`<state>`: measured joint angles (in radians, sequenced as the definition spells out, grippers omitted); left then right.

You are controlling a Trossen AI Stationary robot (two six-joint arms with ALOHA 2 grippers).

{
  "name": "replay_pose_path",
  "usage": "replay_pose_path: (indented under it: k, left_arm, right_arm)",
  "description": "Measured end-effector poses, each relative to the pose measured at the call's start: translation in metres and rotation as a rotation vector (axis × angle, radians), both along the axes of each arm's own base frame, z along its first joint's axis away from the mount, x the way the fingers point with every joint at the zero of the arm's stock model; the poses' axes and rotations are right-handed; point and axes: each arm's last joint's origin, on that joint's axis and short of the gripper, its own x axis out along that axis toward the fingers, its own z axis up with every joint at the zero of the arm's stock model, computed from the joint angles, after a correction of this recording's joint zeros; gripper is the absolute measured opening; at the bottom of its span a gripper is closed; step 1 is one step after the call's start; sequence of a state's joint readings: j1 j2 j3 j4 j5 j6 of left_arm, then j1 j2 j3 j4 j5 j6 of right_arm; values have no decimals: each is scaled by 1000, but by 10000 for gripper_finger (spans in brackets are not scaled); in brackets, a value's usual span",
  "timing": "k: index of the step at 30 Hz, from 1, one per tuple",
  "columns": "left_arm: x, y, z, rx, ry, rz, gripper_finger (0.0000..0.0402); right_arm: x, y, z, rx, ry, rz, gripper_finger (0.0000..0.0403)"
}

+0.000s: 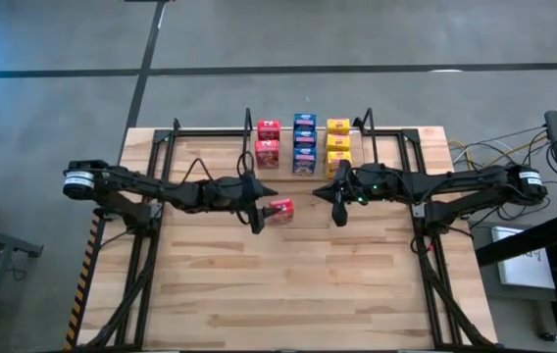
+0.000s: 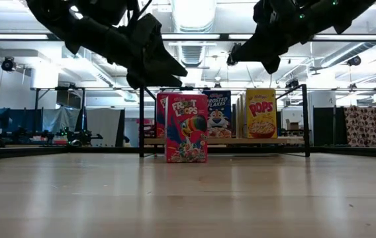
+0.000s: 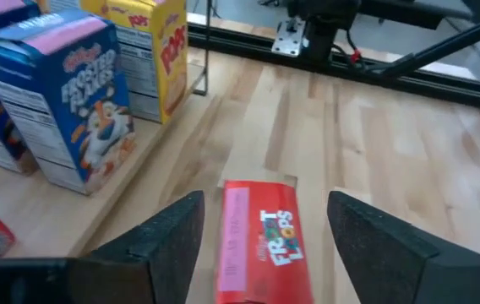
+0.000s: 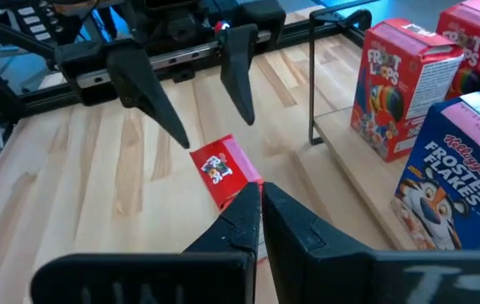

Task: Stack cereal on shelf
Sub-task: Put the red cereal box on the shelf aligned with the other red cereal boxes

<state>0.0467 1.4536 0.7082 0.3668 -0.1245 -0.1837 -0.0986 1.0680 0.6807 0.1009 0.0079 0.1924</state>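
Wooden tabletop (image 1: 298,284): a red Froot Loops box (image 1: 281,207) stands mid-table, before the shelf (image 1: 396,147) at the far edge. Left gripper (image 1: 256,201) hovers spread above it; right gripper (image 1: 338,203), pressed together, waits nearby. Next, I judge: descend, pinch, lift.

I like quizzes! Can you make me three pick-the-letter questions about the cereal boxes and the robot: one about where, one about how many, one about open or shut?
1. Where is the lone red box?
A. On the shelf
B. On the table, in front of the shelf
C. Held up in the air

2. How many boxes stand on the shelf?
A. Three
B. Five
C. Eight

3. How is the left tool?
A. Open, either side of the red box
B. Shut on the box
C. Out of sight

Answers:
1. B, the high view shows it standing on the table between both arms.
2. C, two red, three blue, three yellow.
3. A, its fingers stand apart from the box.
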Motion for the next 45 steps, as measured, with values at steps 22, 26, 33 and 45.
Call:
replay_pose_path:
  k: [22,26,33,45]
  left_arm:
    - [7,-9,-14,93,45,-11,235]
    - [8,-9,-18,111,59,-19,235]
    - [9,-10,-19,192,85,-58,235]
    - [12,-10,-34,245,152,-79,232]
  right_arm:
    - [0,-1,0,-26,4,-14,9]
    - [0,-1,0,-27,4,-13,9]
    - [0,-1,0,-27,4,-13,9]
    - [0,-1,-2,-26,19,-13,9]
